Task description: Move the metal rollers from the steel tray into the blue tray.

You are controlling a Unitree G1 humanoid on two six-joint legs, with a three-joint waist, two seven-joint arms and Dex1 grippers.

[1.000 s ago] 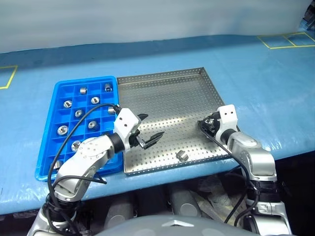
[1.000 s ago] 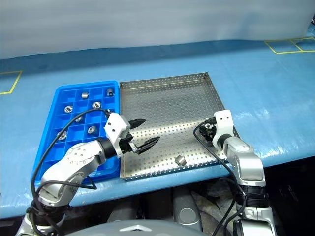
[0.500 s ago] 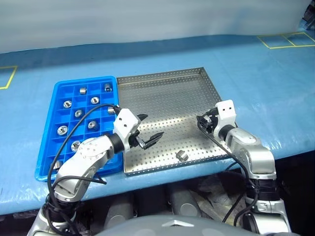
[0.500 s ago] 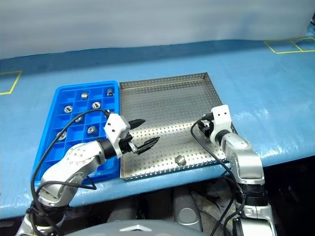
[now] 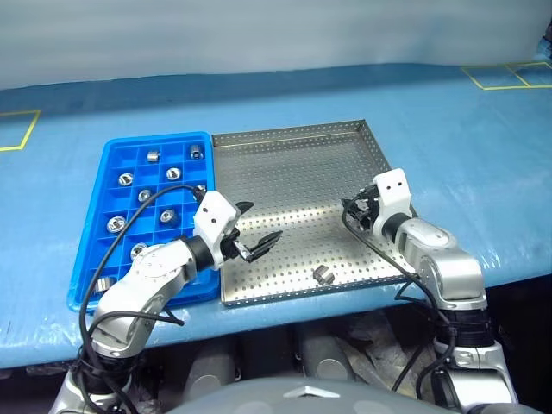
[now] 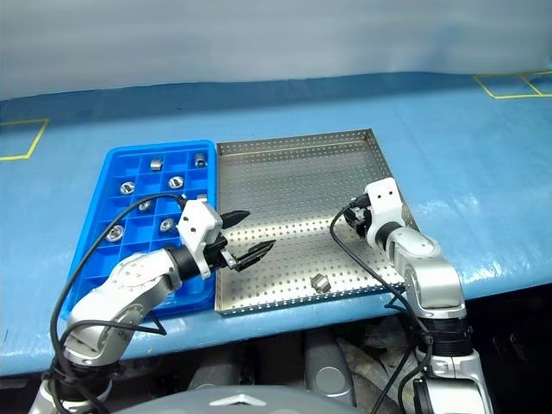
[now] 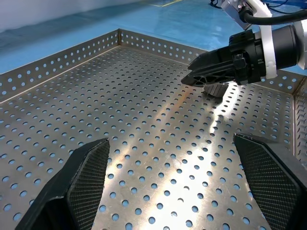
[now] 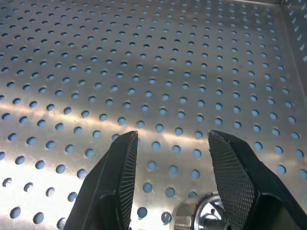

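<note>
Pick-up step: the right gripper (image 5: 354, 211) hangs at the steel tray's (image 5: 293, 164) right edge, over 1 metal roller (image 8: 206, 218); it is open. The left gripper (image 5: 263, 222) gapes empty. Next, lower the right gripper and close it on the roller.

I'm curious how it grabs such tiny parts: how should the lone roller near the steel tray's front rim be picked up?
Probably from straight above, fingers closing on opposite sides of the outer wall of the roller. It lies alone on the flat floor of the steel tray, so its sides are free, while the low rim nearby would hinder a level approach.
</note>
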